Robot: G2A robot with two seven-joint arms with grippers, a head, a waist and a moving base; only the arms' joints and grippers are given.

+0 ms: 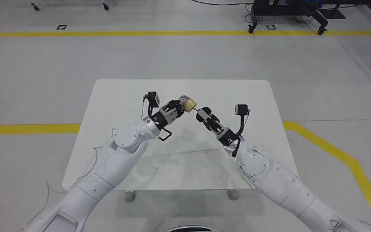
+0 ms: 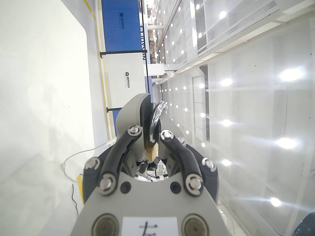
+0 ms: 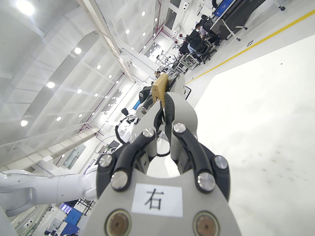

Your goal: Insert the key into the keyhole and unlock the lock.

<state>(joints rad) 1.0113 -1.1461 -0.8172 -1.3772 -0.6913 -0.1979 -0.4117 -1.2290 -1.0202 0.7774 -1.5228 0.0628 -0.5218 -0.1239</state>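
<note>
Lock (image 1: pixel 189 104) fills gap between left tool (image 1: pixel 181 106), right tool (image 1: pixel 199 111).

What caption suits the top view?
Above a white table, the left gripper holds a brass padlock up to the right gripper, tip to tip.

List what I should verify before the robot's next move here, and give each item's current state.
1. Lock held: ok. The left gripper is shut on the brass lock, which is held up off the table.
2. Keyhole presented: ok. The keyhole faces the right gripper.
3. Right gripper closed: ok. Its fingers are shut, with the tips right at the lock's keyhole face.
4. Key in the grip: ok. The closed fingers hold it.
5. Key seated in the keyhole: cannot tell. The fingertips cover the junction.
</note>
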